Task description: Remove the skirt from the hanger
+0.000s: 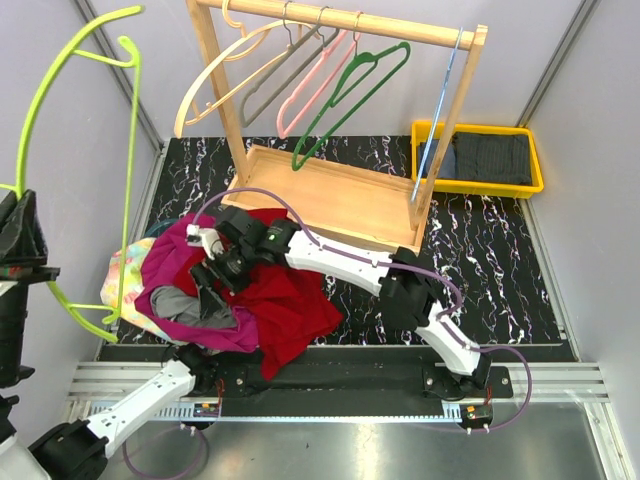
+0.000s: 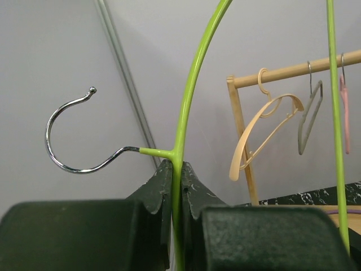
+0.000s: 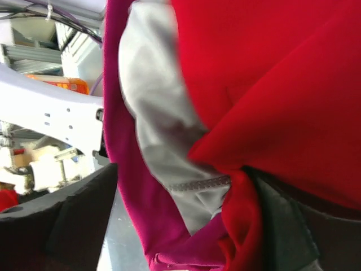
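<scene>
A lime-green hanger [image 1: 130, 150] with a chrome hook [image 2: 67, 135] is bare and held up at the far left. My left gripper [image 1: 20, 240] is shut on its stem [image 2: 176, 169]. The magenta skirt [image 1: 185, 270] with grey lining [image 3: 158, 113] lies crumpled on a clothes pile, off the hanger, partly under a red garment [image 1: 290, 300]. My right gripper [image 1: 215, 272] is down on the pile, jaws wide apart, with magenta, grey and red fabric between its fingers [image 3: 189, 175].
A wooden clothes rack [image 1: 330, 195] with several hangers stands at the back centre. A yellow tray [image 1: 425, 135] holding dark cloth sits at the back right. A floral cloth [image 1: 118, 280] lies under the pile at the left.
</scene>
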Action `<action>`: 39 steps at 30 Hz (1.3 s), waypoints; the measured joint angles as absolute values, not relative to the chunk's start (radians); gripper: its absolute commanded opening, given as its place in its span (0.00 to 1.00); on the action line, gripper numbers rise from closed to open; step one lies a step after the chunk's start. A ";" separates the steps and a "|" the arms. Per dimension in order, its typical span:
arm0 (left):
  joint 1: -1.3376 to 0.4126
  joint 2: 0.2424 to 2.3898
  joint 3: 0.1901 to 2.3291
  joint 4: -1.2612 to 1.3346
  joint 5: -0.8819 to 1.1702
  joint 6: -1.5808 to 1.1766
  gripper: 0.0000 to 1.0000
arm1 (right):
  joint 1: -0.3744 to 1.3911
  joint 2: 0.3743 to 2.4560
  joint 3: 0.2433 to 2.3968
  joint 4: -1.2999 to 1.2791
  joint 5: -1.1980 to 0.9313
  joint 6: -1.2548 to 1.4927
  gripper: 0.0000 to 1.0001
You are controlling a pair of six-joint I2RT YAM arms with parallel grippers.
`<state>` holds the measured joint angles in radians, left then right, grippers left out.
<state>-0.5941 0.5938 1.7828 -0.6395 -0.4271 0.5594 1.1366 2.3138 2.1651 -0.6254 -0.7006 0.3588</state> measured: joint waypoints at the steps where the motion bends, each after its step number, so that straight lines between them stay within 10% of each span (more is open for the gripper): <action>1: -0.594 0.610 1.793 -0.648 -0.420 0.560 0.00 | 1.143 2.306 2.164 -0.628 -0.696 0.340 1.00; 22: -0.594 0.670 1.796 -0.970 -0.344 0.658 0.00 | 1.259 1.570 2.015 -0.666 -0.246 0.324 1.00; 39: -0.497 0.850 1.768 -0.939 -0.040 1.193 0.00 | 1.259 0.743 1.389 -0.080 -0.001 0.451 1.00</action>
